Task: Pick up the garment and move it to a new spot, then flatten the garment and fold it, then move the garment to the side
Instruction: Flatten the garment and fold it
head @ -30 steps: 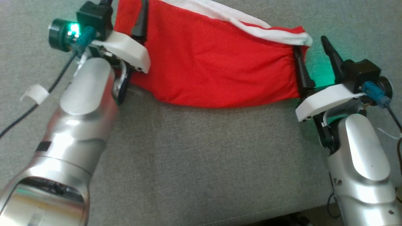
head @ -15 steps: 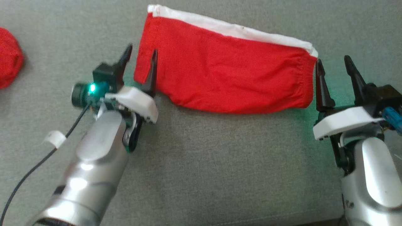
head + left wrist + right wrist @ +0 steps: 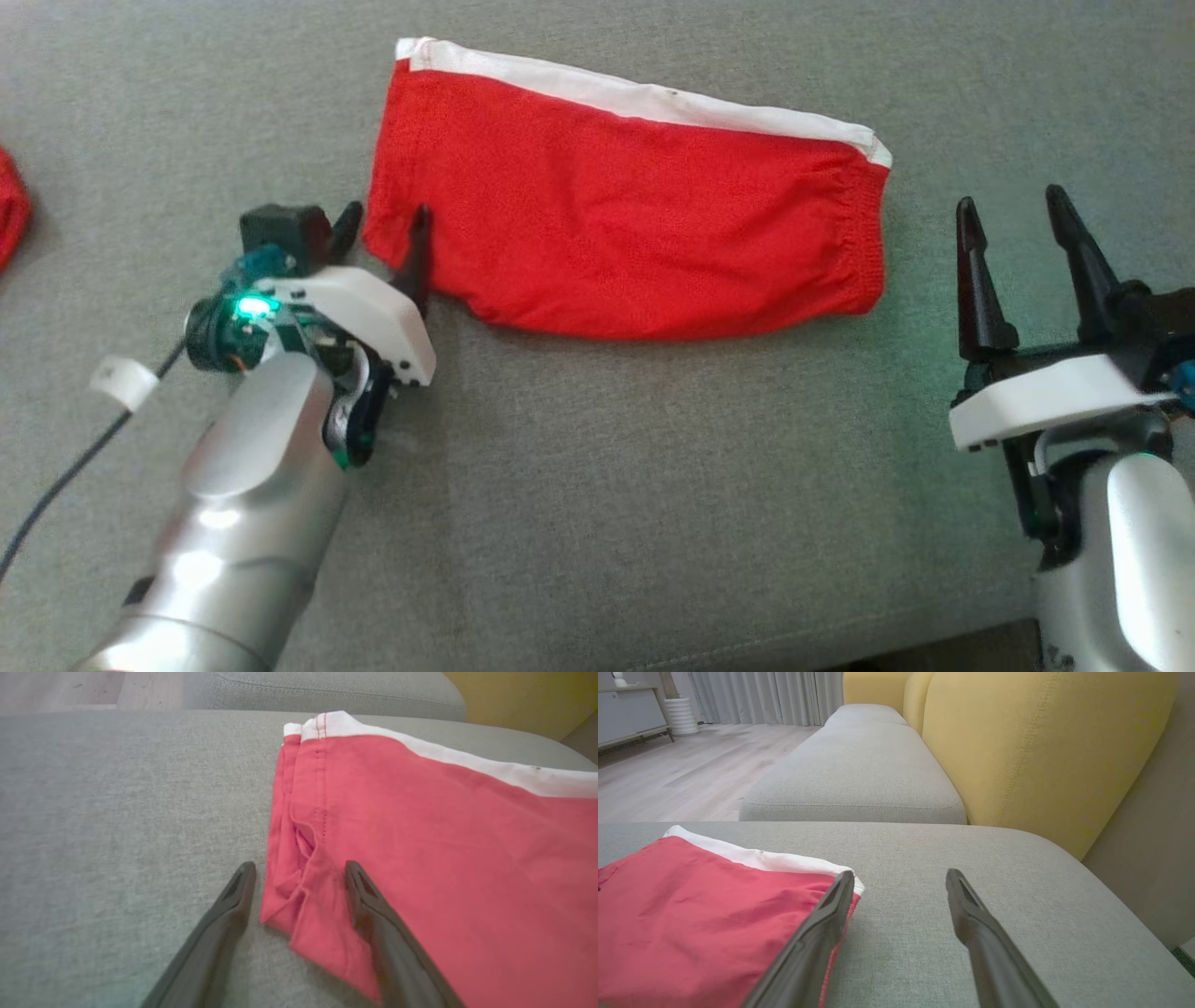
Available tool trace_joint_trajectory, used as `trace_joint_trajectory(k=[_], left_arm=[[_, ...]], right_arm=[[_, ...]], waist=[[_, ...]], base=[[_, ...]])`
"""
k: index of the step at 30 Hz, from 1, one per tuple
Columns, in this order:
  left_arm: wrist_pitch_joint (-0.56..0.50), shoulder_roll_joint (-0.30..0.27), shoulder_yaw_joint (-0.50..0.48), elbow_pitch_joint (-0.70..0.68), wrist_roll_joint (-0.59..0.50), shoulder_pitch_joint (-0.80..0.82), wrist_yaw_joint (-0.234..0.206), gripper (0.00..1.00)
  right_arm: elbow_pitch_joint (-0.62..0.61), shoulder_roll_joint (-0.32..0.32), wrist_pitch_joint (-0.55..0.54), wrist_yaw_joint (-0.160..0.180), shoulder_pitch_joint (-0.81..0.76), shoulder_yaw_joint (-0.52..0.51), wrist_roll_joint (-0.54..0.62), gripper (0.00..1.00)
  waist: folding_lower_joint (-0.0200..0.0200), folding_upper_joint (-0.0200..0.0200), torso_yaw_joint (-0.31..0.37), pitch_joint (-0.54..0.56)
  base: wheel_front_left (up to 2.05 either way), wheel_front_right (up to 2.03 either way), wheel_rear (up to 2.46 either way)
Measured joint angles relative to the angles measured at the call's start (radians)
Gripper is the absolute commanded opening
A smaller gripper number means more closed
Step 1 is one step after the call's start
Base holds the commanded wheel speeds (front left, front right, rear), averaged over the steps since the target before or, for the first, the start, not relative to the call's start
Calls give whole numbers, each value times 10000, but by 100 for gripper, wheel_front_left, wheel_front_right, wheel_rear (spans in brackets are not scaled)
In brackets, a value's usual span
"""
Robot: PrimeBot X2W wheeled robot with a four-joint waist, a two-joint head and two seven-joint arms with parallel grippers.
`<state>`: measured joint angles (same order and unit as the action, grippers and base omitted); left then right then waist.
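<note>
The garment (image 3: pixel 625 205) is a red piece with a white band along its far edge, lying flat on the grey cushion (image 3: pixel 597 485). My left gripper (image 3: pixel 385 219) is open at its near-left corner. In the left wrist view that crumpled corner of the garment (image 3: pixel 444 858) lies between the spread fingers of the left gripper (image 3: pixel 299 865), the right finger over the cloth. My right gripper (image 3: pixel 1010 201) is open just beyond the garment's right end, nothing between its fingers. In the right wrist view the right gripper (image 3: pixel 900 875) stands over bare cushion, the garment (image 3: pixel 691 905) beside its left finger.
Another red cloth (image 3: pixel 9 205) peeks in at the left edge. Behind the cushion rises a yellow backrest (image 3: pixel 1031 751), and a second grey cushion (image 3: pixel 854 765) continues beyond it. Wooden floor (image 3: pixel 668 774) lies past the cushion's side. The cushion's near edge (image 3: pixel 840 653) is close below my arms.
The head camera has shifted. The right gripper has risen and moved off past the garment's right end, while the left gripper is at its near-left corner. The garment, bunched and stretched between them before, now lies flat.
</note>
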<state>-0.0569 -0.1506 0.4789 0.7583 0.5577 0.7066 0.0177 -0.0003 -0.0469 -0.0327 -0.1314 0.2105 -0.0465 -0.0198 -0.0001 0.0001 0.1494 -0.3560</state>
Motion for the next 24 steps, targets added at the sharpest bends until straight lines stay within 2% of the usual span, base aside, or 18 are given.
trace_joint_trajectory(k=[1, 3, 4, 8, 12, 19, 24], left_arm=[[-148, -31, -13, -61, 54, 40, -2, 85], [-336, -79, -6, -174, 77, 58, -2, 26], [-431, -100, 2, -194, 79, 53, 0, 0], [-608, -107, 56, -347, 90, -72, 10, 0], [-349, -69, 79, -729, 125, -601, -48, 0], [293, -31, 92, -2010, 240, -1949, -374, 0], [700, -13, 94, -3062, 405, -3506, -802, 0]], right_arm=[[-56, 0, -27, 0, -3, -8, -40, 100], [-104, 0, -31, 0, -12, -33, -67, 100], [-105, 0, -31, 0, -17, -36, -71, 100], [-104, 4, -27, 0, -182, -107, -151, 100], [-19, 6, -19, 0, -363, -357, -155, 100], [151, 15, -35, 0, -779, -965, -153, 100], [274, 19, -222, 0, -1291, -1202, -153, 100]], waist=[[0, 0, 41, -24], [1, 0, 116, -41], [2, 0, 143, -26], [1, 0, 157, 143], [1, 0, 11, 441], [0, 0, -614, 1166], [0, 0, -1163, 1640]], base=[[0, 0, 0], [0, 0, 0], [0, 0, 0], [0, 0, 0], [0, 0, 0], [0, 0, 0], [0, 0, 0]])
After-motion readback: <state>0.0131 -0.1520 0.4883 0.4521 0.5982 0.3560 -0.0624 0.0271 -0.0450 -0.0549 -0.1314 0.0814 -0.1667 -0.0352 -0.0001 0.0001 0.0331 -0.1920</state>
